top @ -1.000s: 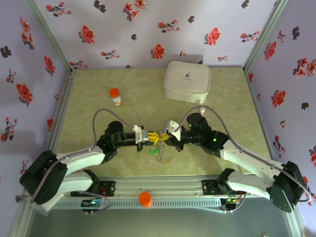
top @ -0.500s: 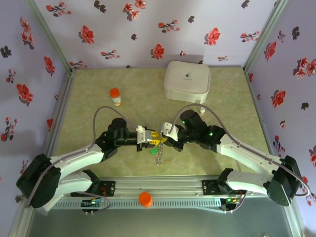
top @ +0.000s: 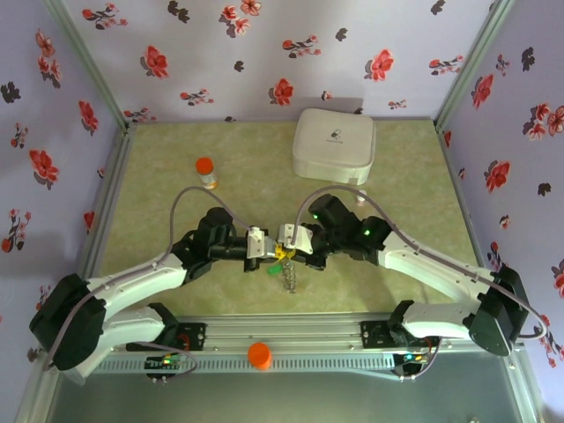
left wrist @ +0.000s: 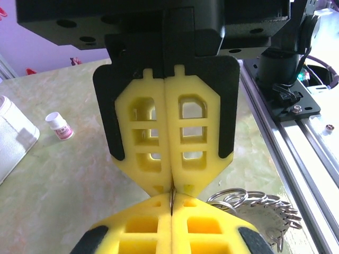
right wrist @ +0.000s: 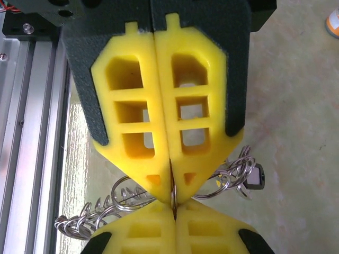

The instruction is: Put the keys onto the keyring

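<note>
The left end effector [top: 267,249] and the right end effector [top: 285,247] meet tip to tip over the middle of the pale green marbled bench [top: 150,203]. Each is closed, its yellow foam pads [right wrist: 132,127] pinching a thin loop of the silver metal keyring [right wrist: 172,186]. The small keys with green and yellow plastic heads [top: 276,259] sit just below the joined tips. The keyring's coiled links trail beside them towards the near edge.
</note>
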You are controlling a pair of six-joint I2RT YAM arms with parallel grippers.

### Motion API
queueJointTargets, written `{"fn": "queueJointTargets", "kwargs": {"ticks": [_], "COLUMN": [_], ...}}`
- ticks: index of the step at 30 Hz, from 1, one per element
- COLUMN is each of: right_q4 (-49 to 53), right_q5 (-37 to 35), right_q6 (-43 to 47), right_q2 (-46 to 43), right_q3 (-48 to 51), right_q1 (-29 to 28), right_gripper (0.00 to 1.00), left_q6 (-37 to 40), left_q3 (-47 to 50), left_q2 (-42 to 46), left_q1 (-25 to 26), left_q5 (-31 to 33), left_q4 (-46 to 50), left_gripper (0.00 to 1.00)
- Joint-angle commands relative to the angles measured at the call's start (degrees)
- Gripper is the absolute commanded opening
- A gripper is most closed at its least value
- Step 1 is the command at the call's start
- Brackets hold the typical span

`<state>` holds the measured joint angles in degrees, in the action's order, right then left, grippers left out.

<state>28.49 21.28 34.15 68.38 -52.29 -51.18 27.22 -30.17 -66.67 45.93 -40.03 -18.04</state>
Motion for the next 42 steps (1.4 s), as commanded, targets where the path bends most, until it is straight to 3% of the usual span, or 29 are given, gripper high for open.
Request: {"fn": "queueJointTargets", "kwargs": {"ticks": [1,7,13,19,26,35,42], "right_q4": [-6.4,-14.2,-21.3,-22.1,-22.6,-21.7,-21.2], "right_q5": [-0.4,-0.2,0.8,1.1,0.5,0.7,-1.3], "right_q6": [-2.7,-9.4,-16.2,-17.4,-17.7,-17.5,-18.4], "right_q2": [-3.7,-10.7,-13.6,-12.9,-11.6,-10.6,-8.8], "right_q3": [2.8,10.7,16.3,17.1,16.8,16.2,15.9], "right_q1": [-0.2,2.1,2.2,2.1,2.1,2.1,2.1], "right_gripper": [0.15,0.30,0.32,0.32,0.27,0.07,0.05], "left_q6": [1.0,-2.1,-7.4,-9.0,-10.3,-10.5,-10.9], "left_q3": [-1.2,2.8,8.3,8.9,9.8,10.3,10.9], "left_q2": [0.1,1.1,1.0,0.9,0.5,0.6,0.9], "left_q1": [0.6,0.6,0.6,0.6,0.7,0.6,0.6], "left_q5": [-0.2,1.0,4.2,4.1,4.1,4.1,4.0], "left_q4": [0.2,-7.4,-21.7,-23.7,-26.4,-27.4,-31.0], "left_gripper": [0.00,0.00,0.00,0.00,0.00,0.00,0.00]}}
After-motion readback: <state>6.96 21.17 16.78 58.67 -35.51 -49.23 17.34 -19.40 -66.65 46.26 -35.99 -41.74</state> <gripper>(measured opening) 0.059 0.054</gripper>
